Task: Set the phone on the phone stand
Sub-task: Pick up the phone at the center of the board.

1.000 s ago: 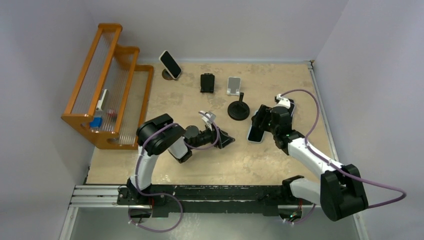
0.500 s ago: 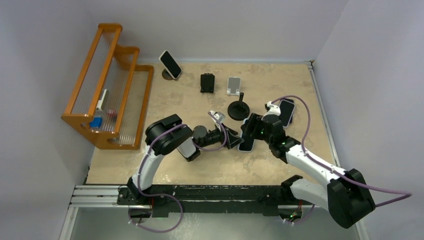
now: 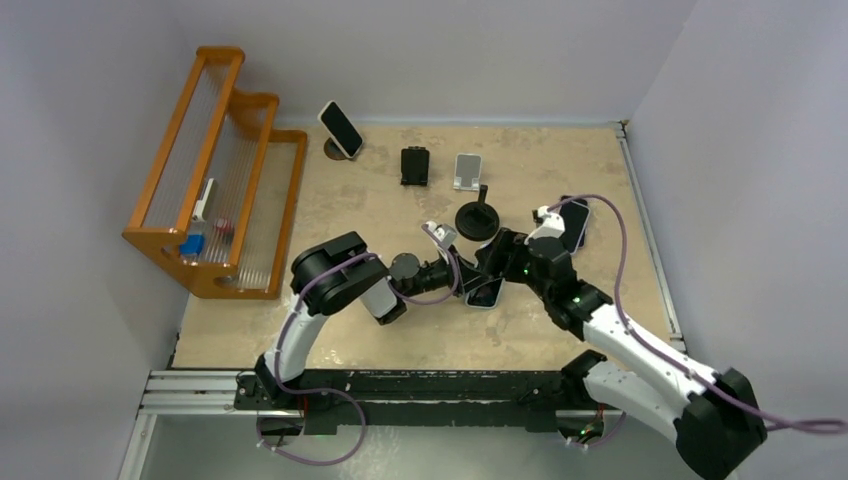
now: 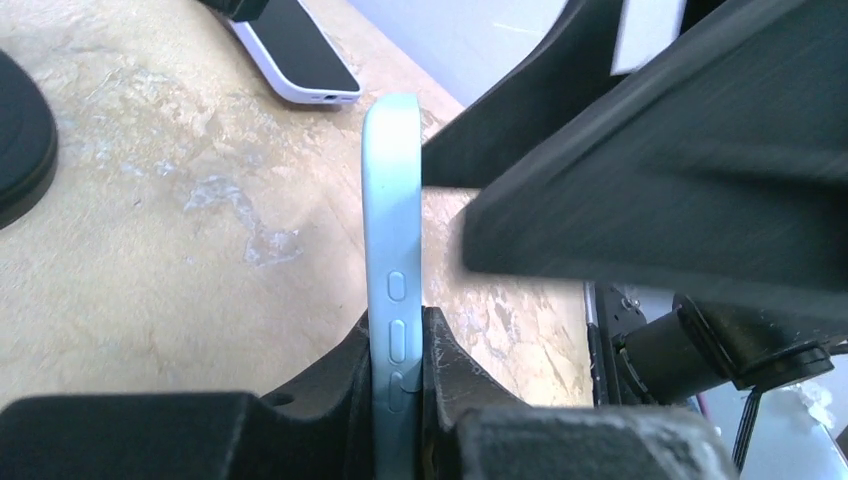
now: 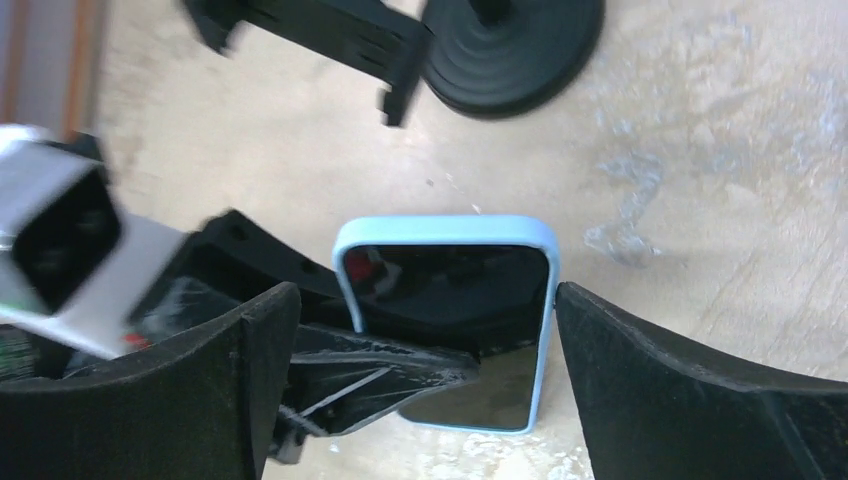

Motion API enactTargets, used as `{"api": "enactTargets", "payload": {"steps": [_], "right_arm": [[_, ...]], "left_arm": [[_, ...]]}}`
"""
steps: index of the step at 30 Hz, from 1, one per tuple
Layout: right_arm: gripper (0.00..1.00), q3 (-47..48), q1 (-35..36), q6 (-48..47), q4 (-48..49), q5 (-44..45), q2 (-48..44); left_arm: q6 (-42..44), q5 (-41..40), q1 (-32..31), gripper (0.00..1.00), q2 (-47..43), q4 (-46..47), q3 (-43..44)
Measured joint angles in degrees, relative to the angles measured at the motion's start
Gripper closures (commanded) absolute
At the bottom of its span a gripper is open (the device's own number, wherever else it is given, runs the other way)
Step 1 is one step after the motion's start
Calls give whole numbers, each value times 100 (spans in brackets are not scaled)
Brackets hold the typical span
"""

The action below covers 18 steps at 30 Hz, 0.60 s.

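L end effector [image 4: 398, 345] clamps phone [image 4: 392, 200] edge-on, long axis pointing at R end effector [image 5: 425, 310], spread wide astride it (holding nothing); stand [image 3: 478, 218] near, beyond both.

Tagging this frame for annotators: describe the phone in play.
Middle of the tan table, just in front of the round black stand. It is the phone in the pale blue case, pinched by the left gripper; no other phone is held.
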Motion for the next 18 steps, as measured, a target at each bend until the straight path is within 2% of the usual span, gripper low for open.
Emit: {"api": "enactTargets", "payload": {"steps": [5, 10, 12, 14, 18], "right_arm": [[2, -87, 0, -313, 216, -50, -1246], [17, -481, -4, -881, 1143, -898, -1947], [23, -688, -2, -1102, 1641, -1460, -1840], [25, -745, -2, -1257, 1943, -2002, -1517], [25, -774, 28, -1421, 2417, -2691, -789]], "left_arm": [[50, 254, 280, 100, -402, 26, -584], [-328, 964, 1331, 100, -977, -28, -1274], [-627, 1204, 1832, 100, -1246, -35, -1401], [-962, 1410, 2194, 100, -1521, -28, -1416], [-1609, 1843, 2446, 100, -2083, -20, -1412]]}}
